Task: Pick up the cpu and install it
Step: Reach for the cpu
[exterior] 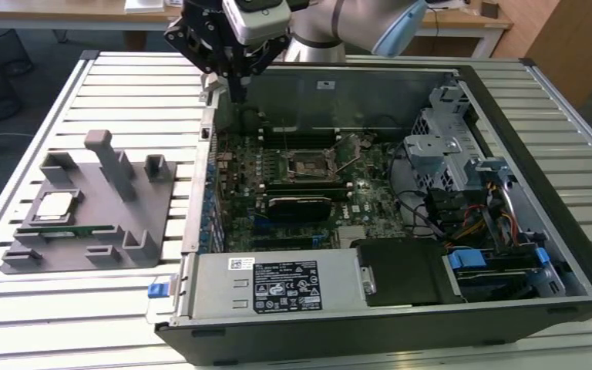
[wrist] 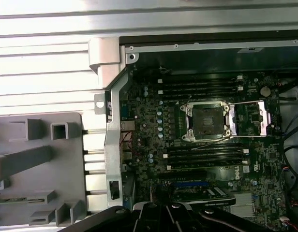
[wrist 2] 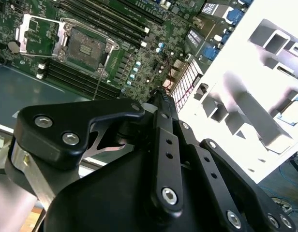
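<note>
Setting: workshop room; pale slatted metal bench, wooden desks behind it.
On bench: open black PC case lying on its side, motherboard facing up. A grey fixture sits just beside the case, on the exterior view's left.
Arm: silver-and-blue robot arm at far side of bench, reaching over case's far edge.
Hand: black hand hangs above the far corner of the case, on the side nearest the fixture, pointing down. Fingers are together w/ nothing between them. In the second wrist view the hand shows from behind, w/ the board beyond it.
Cpu: cpu lies flat in a recess of the fixture, silvery top up, on the side of the fixture farthest from the case. Well apart from the hand, untouched.
Memory stick: long green memory stick lies in the fixture just beside the cpu, on its near side.
Socket: black socket sits approx. mid-board between rows of memory slots. In both wrist views its metal frame is flipped open.
Power supply: grey labelled power supply at near edge of case.
</note>
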Robot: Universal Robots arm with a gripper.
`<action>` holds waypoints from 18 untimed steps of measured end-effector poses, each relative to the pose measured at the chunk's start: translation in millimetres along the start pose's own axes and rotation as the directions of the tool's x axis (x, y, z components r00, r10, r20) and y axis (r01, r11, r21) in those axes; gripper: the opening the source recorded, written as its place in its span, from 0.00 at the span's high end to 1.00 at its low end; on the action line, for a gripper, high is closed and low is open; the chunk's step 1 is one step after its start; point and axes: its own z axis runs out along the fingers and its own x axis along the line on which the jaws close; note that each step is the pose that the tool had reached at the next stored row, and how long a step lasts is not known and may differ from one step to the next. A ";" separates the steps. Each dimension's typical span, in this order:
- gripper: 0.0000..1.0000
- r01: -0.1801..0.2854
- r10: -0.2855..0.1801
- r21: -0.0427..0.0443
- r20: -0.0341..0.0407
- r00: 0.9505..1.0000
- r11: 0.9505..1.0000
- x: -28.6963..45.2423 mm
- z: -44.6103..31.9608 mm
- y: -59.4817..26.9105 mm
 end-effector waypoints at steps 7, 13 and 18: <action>0.89 0.000 0.000 0.000 0.000 1.000 1.000 2.5 0.2 -0.2; 0.89 0.000 0.000 0.000 0.000 1.000 1.000 4.5 0.3 -0.4; 0.89 0.000 0.000 0.000 0.000 1.000 1.000 6.2 0.5 -0.5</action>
